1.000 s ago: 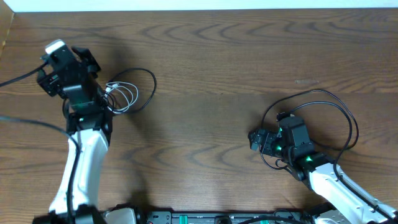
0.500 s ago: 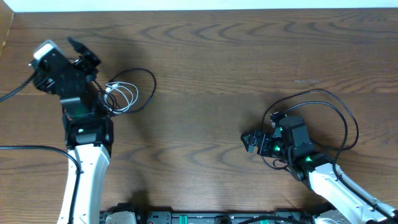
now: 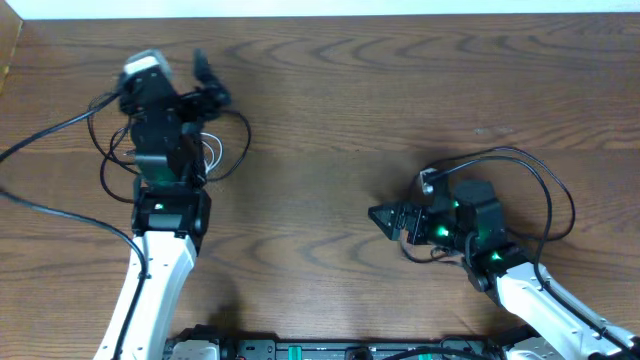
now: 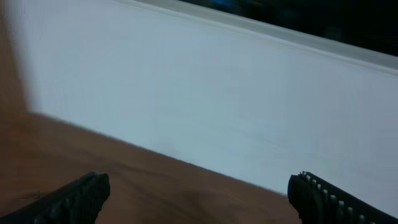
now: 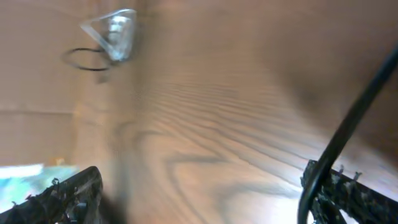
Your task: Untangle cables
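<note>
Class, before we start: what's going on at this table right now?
Two robot arms are set to untangle cables, but neither holds one. The left gripper and right gripper are both open and empty. A white cable and a black loop lie partly hidden by the left arm. Another black cable curls around the right arm.

Left gripper [image 4: 202,204]: jaws stand wide apart, one black tip in each lower corner of the frame.
Fingertips [image 4: 323,199]: the right-hand one shows a ridged inner face; the left-hand one is blurred.
Bench [image 4: 124,183]: brown wood, seen between the tips; its edge runs on a slant, dropping toward the right.
White panel [image 4: 205,93]: plain and pale, rising from the bench edge and filling most of the view.
Dark strip [image 4: 311,22]: across the top right, above the panel; too dim to make out.
</note>
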Action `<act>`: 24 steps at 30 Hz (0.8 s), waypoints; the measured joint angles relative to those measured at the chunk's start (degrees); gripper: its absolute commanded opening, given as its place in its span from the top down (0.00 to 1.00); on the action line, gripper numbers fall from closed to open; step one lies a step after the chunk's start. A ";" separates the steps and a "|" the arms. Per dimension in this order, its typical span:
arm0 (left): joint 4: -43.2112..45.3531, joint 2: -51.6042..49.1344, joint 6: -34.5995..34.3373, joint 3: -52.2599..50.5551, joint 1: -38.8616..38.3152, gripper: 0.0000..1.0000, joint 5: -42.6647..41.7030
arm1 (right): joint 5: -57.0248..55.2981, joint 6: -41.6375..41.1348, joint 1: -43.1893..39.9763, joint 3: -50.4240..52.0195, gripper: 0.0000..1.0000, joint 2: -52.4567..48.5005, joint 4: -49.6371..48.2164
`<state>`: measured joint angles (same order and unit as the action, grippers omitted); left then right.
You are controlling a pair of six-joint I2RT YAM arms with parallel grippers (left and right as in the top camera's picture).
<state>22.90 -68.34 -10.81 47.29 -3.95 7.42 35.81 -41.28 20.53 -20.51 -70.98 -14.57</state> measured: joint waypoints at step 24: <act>-37.46 0.00 -0.90 -0.07 -10.54 0.69 -34.38 | -2.16 -1.49 -4.46 0.00 0.99 -0.11 -4.85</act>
<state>-14.57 -68.34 -11.70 47.22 -14.48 -26.96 33.65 -42.76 16.08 -20.51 -71.09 -19.42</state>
